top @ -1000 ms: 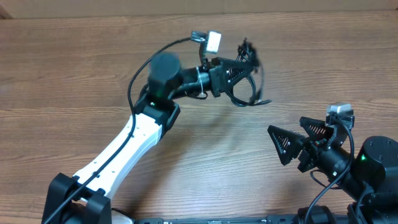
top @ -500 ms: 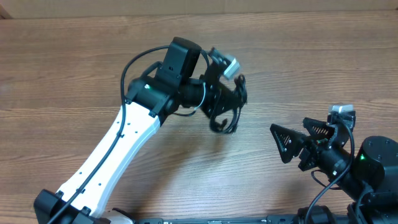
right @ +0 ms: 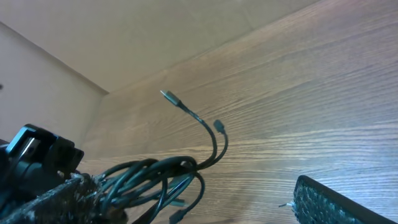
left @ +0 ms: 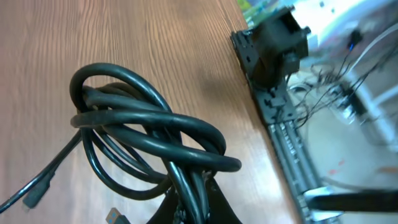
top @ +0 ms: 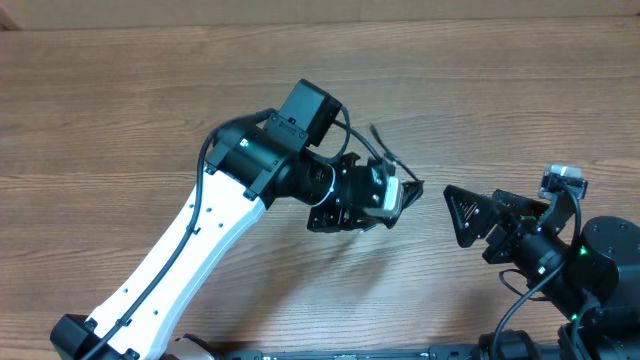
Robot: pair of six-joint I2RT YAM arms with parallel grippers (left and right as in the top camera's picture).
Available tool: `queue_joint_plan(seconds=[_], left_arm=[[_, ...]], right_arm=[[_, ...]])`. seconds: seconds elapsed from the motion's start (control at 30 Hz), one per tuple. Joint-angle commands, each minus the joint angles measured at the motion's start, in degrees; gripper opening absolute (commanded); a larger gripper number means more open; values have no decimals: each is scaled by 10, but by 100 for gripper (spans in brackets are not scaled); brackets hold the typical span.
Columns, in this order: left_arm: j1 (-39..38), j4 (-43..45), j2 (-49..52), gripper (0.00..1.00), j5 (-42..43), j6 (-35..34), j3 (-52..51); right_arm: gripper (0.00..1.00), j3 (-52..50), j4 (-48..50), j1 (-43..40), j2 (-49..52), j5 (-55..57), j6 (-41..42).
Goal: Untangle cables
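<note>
Reaching in from near left over brown wood-grain table (top: 100, 90): white-and-black left arm (top: 200, 240). Clenching tight at table's middle: left gripper (top: 405, 190), grasping knotted bundle of thin black cables (left: 149, 134). Looping in several coils beyond the fingertips, with two loose plug ends (right: 169, 96) sticking out toward far side. Sitting at near right, apart from the bundle: black right gripper (top: 483, 213), jaws standing released and wide, holding nothing, pointing left at the bundle.
</note>
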Motion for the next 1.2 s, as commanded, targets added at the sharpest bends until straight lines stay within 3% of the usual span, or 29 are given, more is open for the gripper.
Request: queue_joint_plan(seconds=[0.0, 0.17, 0.33, 0.6, 0.9, 1.03, 1.17], left_arm=[[-5, 17, -8, 4, 17, 120, 18], [-5, 43, -8, 4, 17, 154, 18], [-5, 59, -8, 4, 22, 215, 18], [-31, 99, -8, 4, 39, 315, 18], [-47, 151, -8, 4, 31, 318, 18], [-48, 162, -8, 4, 6, 318, 18], [-53, 179, -8, 4, -14, 318, 18]], right_arm=[[100, 15, 10, 2, 1, -3, 58], [100, 15, 27, 2, 2, -27, 204], [100, 15, 57, 2, 4, -114, 260], [100, 14, 91, 2, 5, -186, 272], [96, 14, 80, 2, 5, -183, 271], [85, 14, 80, 2, 7, -183, 271], [66, 14, 80, 2, 9, -183, 271]])
